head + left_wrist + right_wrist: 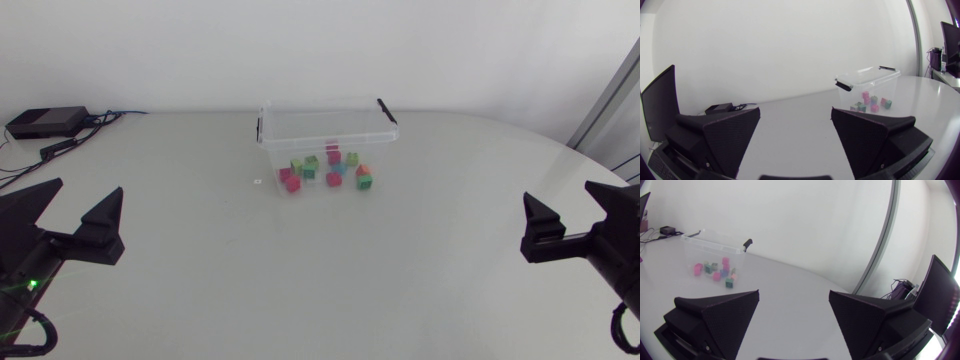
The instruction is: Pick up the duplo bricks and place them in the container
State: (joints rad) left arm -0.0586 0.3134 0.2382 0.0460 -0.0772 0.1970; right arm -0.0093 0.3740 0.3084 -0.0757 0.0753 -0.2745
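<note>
While left claw (90, 188) and right claw (558, 192) sit wide, empty: all bricks already lie inside box (386, 110).

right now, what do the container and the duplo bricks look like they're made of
The container is likely clear hard plastic: the table shows through its walls. The duplo bricks are probably opaque moulded plastic, in solid pink, green and orange; they are too small to judge their sheen.
</note>
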